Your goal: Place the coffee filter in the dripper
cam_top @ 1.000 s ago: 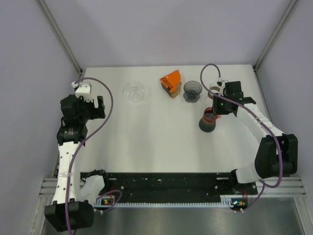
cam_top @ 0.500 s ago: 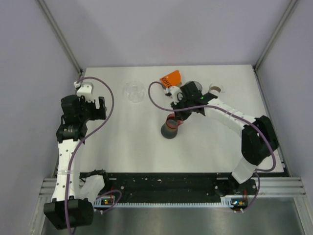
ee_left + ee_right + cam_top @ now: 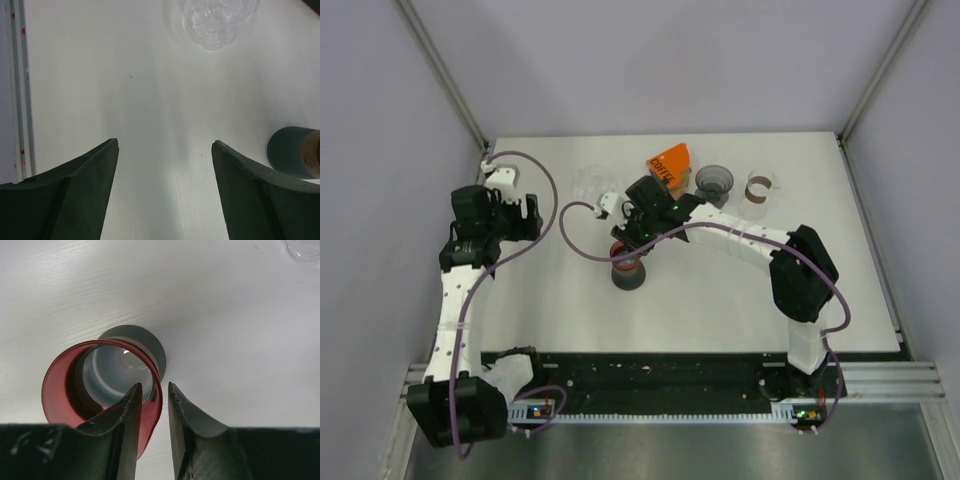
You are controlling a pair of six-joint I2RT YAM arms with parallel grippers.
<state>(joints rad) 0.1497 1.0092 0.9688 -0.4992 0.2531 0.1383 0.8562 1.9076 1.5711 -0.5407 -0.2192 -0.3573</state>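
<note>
My right gripper is shut on the red rim of a dark grey cup-shaped vessel, left of the table's middle. In the right wrist view one finger is inside the red rim and one outside, my gripper pinching it. I cannot tell whether its base touches the table. An orange filter packet and a dark grey funnel-shaped dripper stand at the back. My left gripper is open and empty at the left, above bare table.
A clear glass piece sits at the back left and shows in the left wrist view. A small brown-and-white ring stands right of the funnel. The vessel's base shows at the right edge of the left wrist view.
My right arm has swept left across the table, carrying the red-rimmed vessel from the right side to left of the middle. The left arm has shifted slightly.
</note>
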